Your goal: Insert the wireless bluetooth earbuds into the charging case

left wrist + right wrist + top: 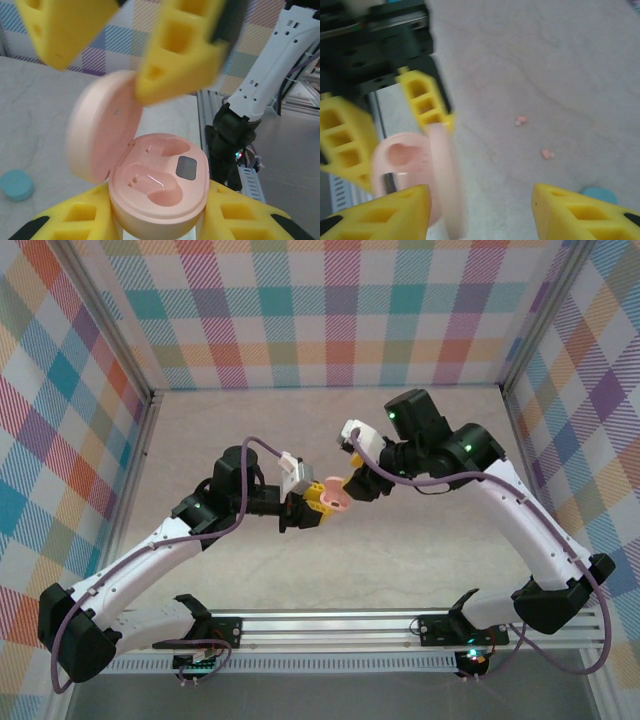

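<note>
Clamps open pink case [160,185] in left gripper [322,502], sockets empty, spreads right gripper [482,210] apart beside lid [102,125], both pink earbuds [520,120] on table [560,75] beyond it, none inserted.

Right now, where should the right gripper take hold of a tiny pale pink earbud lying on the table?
Probably from straight above: pinch the tiny pale pink plastic earbud across its sides with the right gripper. It lies low on the grey table, apart from its twin, leaving nothing to catch sideways.

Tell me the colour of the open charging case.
The charging case is pale pink; left wrist view shows it best.
</note>
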Robot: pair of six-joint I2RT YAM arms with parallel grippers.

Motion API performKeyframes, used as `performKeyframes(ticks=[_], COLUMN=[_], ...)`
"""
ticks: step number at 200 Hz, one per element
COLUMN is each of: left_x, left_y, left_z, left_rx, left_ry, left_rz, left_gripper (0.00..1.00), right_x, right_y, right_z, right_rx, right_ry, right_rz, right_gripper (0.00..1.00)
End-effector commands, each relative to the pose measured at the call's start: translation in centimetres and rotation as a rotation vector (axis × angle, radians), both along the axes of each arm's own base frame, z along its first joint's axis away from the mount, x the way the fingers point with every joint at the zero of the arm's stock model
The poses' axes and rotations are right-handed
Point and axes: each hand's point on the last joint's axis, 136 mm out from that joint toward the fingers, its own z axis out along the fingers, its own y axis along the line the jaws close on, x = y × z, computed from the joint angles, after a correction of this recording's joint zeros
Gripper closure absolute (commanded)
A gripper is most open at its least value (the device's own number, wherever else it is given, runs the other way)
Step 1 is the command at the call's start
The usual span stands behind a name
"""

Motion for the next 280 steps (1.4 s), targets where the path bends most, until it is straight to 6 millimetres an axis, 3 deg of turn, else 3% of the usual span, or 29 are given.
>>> performKeyframes(ticks=[1, 37, 138, 164, 194, 230, 280], left_x=[-1.4, -1.3, 1.9, 2.7, 3.2, 3.0, 2.9], left_y=[0.1, 0.2, 0.3, 0.9, 1.6, 1.9, 2.7], left_z=[0.6, 0.7, -1.0, -1.8, -3.0, -3.8, -4.1], left_rx=[-0.019, -0.021, -0.032, -0.029, -0.007, 0.007, 0.013], left_ry=[-0.001, -0.008, 0.102, 0.13, 0.167, 0.197, 0.197], left_rz=[-0.056, -0.044, 0.144, 0.215, 0.27, 0.287, 0.325], left_gripper=[0.71, 0.71, 0.71, 0.71, 0.71, 0.71, 0.71], right_x=[0.7, 0.6, -0.3, 0.7, 3.5, 7.4, 10.5], right_y=[0.2, 0.4, 0.8, 0.3, -1.8, -4.3, -1.9], right_z=[0.8, 0.3, 2.7, 3.4, 3.4, -0.4, -8.0], right_rx=[0.035, 0.036, 0.194, 0.252, 0.336, 0.295, 0.243], right_ry=[0.005, 0.033, 0.103, 0.16, 0.301, 0.371, 0.628], right_rz=[-0.03, -0.027, -0.059, -0.136, -0.316, -0.532, -0.609], right_gripper=[0.44, 0.43, 0.32, 0.33, 0.36, 0.42, 0.5])
